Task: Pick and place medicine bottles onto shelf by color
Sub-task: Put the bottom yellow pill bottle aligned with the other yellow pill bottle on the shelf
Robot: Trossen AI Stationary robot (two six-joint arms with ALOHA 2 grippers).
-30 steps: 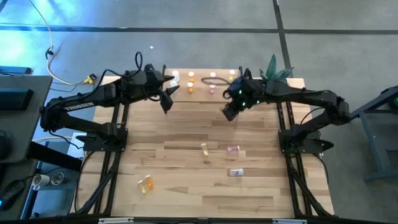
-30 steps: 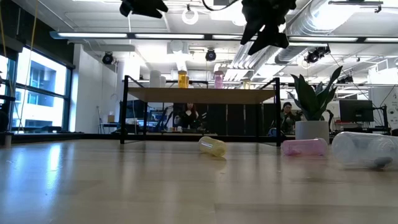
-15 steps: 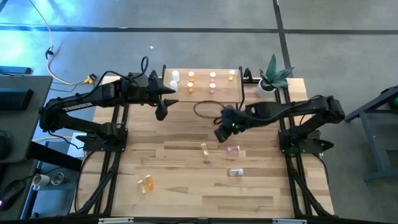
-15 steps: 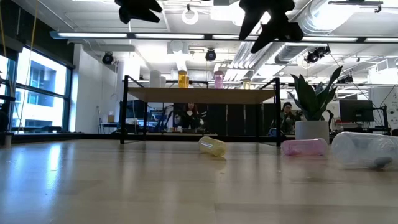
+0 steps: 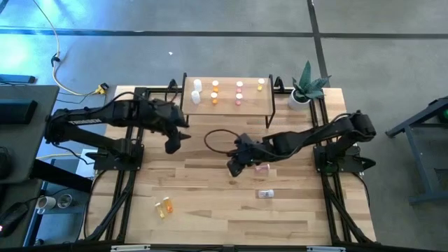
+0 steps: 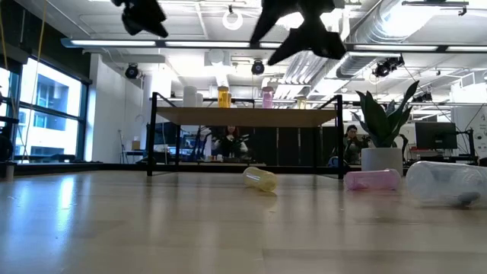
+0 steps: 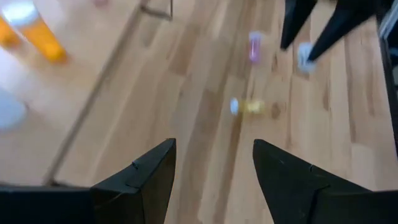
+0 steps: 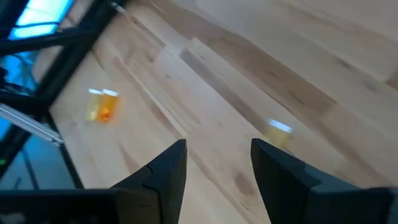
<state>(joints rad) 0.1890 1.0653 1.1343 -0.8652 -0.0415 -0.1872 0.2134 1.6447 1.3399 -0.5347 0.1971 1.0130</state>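
The shelf [image 5: 227, 106] stands at the table's far edge with several white, orange, pink and yellow bottles upright on its top board. Five bottles lie on the table: two yellow ones [image 5: 232, 173], a pink one [image 5: 262, 168], a clear one [image 5: 265, 194] and an orange one [image 5: 165, 206]. My right gripper [image 5: 234, 166] is open and empty, above a yellow bottle [image 8: 278, 132]. My left gripper [image 5: 172, 145] is open and empty, in the air to the near left of the shelf. It sees the yellow bottle [image 7: 249, 107] ahead.
A potted plant [image 5: 306, 85] stands at the far right corner beside the shelf. In the low view the yellow [image 6: 261, 180], pink [image 6: 373, 180] and clear [image 6: 449, 183] bottles lie in front of the shelf [image 6: 247, 116]. People show in the room behind.
My right gripper has gone from beside the shelf's right end toward the table's near edge and left, to above a yellow bottle. My left gripper has gone from the shelf's left end toward the near edge. No bottle has moved.
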